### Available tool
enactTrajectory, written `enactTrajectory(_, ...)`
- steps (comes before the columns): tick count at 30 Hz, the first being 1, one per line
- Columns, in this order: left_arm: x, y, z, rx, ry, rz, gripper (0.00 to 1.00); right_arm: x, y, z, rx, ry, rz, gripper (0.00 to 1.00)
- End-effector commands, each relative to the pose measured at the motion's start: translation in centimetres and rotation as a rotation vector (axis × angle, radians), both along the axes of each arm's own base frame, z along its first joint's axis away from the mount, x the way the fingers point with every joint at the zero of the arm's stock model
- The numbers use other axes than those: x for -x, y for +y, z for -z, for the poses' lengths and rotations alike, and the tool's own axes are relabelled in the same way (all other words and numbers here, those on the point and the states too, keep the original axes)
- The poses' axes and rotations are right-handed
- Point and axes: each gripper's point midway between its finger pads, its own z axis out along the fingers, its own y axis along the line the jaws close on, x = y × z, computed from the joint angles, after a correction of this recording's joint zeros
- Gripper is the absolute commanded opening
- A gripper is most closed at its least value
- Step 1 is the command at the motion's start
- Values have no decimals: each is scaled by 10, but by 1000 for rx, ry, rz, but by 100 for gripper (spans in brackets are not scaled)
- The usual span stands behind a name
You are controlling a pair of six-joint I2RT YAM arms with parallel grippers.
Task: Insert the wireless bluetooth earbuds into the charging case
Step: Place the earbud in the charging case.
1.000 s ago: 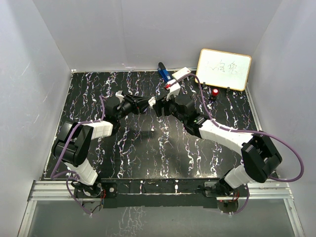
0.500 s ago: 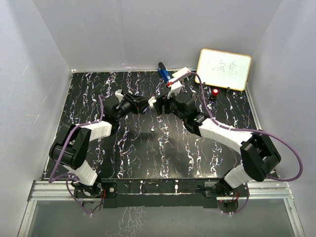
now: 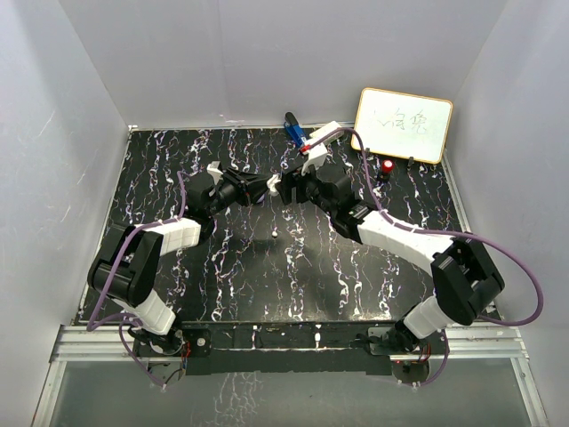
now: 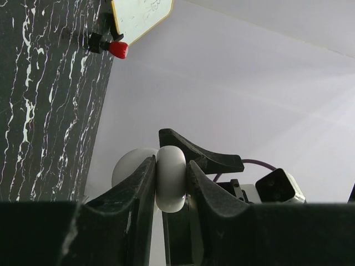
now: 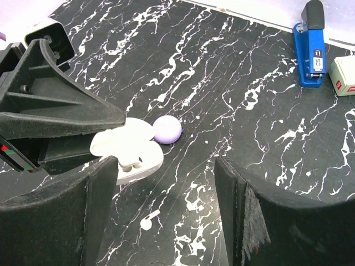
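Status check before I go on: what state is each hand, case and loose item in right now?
left hand: shut on the white case.
right hand: open, empty.
white case: lid open, gripped in the left hand.
purple case: closed, on the table.
earbud: loose on the table, not in a case.
stapler: closed.

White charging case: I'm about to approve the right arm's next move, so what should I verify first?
1. White charging case gripped in left end effector: ok.
2. Case lid open: ok.
3. Right end effector open and empty: ok.
4. White earbud seated in the case: not ok; it lies loose on the table.
5. Purple case apart from the earbud: ok.
6. Case sockets free: cannot tell.
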Motion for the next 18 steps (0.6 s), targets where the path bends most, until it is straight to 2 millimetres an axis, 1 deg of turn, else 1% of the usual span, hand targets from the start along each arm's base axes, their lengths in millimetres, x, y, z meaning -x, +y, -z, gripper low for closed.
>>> enactTrajectory(1,10,0,-33,25,-84,31,0,-14,6,-33,-63,-64,1,68)
enactTrajectory(18,7,-2,-36,36,-87,32,0,-19,10,-27,-60,-41,5,68)
